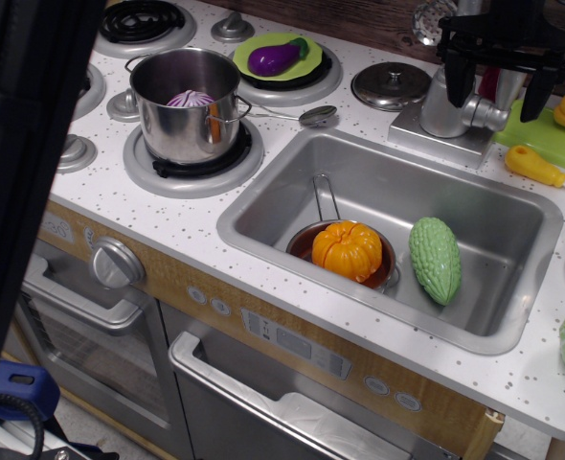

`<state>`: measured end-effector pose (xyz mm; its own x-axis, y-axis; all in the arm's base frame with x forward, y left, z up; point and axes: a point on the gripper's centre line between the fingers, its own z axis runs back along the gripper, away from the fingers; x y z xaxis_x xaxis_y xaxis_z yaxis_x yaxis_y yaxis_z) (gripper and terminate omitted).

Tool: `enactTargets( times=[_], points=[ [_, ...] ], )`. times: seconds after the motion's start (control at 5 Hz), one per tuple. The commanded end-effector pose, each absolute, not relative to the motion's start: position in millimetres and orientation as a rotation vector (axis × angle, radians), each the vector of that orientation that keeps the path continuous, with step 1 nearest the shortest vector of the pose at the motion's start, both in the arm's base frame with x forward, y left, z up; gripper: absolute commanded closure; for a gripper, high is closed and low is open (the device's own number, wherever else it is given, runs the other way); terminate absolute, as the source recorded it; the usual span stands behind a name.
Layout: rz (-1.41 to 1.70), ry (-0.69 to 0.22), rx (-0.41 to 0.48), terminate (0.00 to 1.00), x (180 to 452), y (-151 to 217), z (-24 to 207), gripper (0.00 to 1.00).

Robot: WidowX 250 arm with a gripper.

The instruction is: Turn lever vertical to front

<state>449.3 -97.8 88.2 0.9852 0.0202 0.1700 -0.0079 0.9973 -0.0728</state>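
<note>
Blurred and dark, a black vertical bar (29,182) fills the left edge closest to the camera, and beside it sits the front of a toy kitchen with a round silver oven knob (117,263) and a grey oven door handle (263,402). Above that runs a white speckled counter (182,225) with a grey sink (474,331) set into it. Inside the sink lies a small pan (323,206) holding an orange pumpkin (348,249), and just beside it lies a bumpy green gourd (436,259). To the left, on a burner, stands a steel pot (187,105) with a purple-and-white vegetable (191,99) inside. Behind it, a green plate (279,56) carries a purple eggplant (275,58), and a round silver lid (391,85) rests on the counter nearby. Behind the middle of the sink's back edge stands the faucet body (445,110), and the lever (488,115), a short silver stub, juts from its right side. My pincer (498,81) hangs directly over the faucet, its black fingers (457,79) spread wide, one on each side of the faucet and lever, holding nothing. Further right lie a yellow-handled toy knife (534,165) and a green cutting board (551,134).
</note>
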Motion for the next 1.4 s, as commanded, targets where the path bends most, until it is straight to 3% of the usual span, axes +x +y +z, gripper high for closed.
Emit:
enactTargets(
  times=[0.0,0.4,0.6,1.2],
  points=[
    [0.014,-0.171,-0.072,0.00,449,-98,88,0.00],
    [0.000,-0.360,0.032,0.00,465,-104,116,0.00],
    [0.007,-0.451,0.022,0.00,476,-109,129,0.00],
    [-0.027,-0.546,0.020,0.00,517,-101,128,0.00]
  ],
)
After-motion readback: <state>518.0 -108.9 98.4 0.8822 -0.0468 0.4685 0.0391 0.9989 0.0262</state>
